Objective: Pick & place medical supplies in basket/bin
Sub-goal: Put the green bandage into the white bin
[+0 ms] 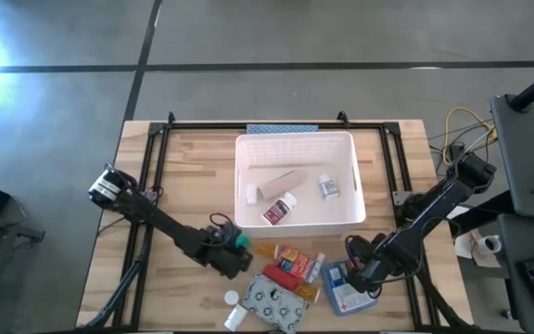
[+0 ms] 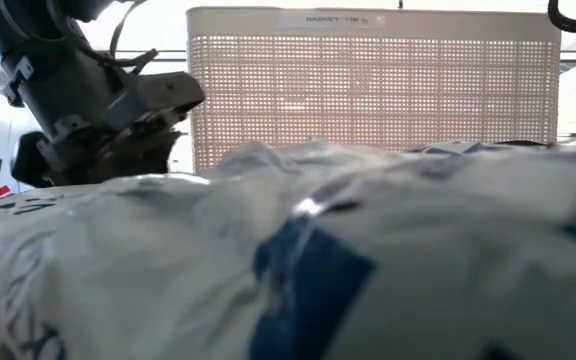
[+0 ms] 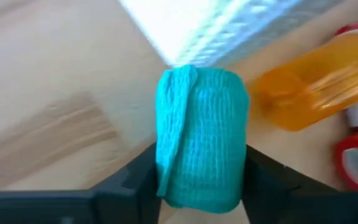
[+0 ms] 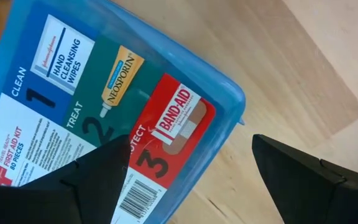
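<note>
Blue first-aid kit box (image 4: 104, 112) reads "NEOSPORIN", "BAND-AID", "HAND CLEANSING WIPES".

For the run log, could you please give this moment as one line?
left claw: closed on teal roll | right claw: open over first-aid box
</note>
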### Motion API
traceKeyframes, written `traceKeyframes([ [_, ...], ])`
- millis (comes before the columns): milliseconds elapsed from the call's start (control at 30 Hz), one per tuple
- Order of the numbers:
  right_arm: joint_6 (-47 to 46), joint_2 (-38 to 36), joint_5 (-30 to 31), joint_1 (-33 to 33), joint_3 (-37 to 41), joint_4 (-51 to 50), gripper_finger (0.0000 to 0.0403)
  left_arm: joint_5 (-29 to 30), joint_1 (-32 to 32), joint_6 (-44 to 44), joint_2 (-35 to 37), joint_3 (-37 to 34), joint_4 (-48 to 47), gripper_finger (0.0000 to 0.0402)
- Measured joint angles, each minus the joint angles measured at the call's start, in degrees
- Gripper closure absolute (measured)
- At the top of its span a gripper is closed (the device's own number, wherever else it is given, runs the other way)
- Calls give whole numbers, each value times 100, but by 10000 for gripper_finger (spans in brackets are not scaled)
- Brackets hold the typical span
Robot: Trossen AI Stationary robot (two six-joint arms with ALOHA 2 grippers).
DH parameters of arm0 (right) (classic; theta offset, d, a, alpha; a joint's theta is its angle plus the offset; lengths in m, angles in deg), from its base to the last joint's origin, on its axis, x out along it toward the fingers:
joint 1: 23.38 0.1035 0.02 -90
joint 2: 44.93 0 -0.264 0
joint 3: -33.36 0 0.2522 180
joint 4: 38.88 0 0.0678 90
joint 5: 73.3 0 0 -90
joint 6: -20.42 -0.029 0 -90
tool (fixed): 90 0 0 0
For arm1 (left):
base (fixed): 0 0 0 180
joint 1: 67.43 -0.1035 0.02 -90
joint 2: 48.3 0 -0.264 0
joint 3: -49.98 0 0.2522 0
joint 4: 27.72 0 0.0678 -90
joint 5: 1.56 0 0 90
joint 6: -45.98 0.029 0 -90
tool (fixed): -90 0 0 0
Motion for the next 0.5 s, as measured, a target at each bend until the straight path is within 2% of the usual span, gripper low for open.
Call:
traceKeyframes([
  [200,32,0,2,4,4,-86,76,-365,354,-254,695,-12,-1410,286],
  [300,36,0,18,2,4,-147,76,-241,817,-489,1230,-16,-1868,290],
  [367,37,0,29,2,4,-160,76,308,1128,-341,1736,-16,-1693,290],
  [500,75,0,89,2,4,-257,76,2099,1462,391,2841,-7,-907,291],
])
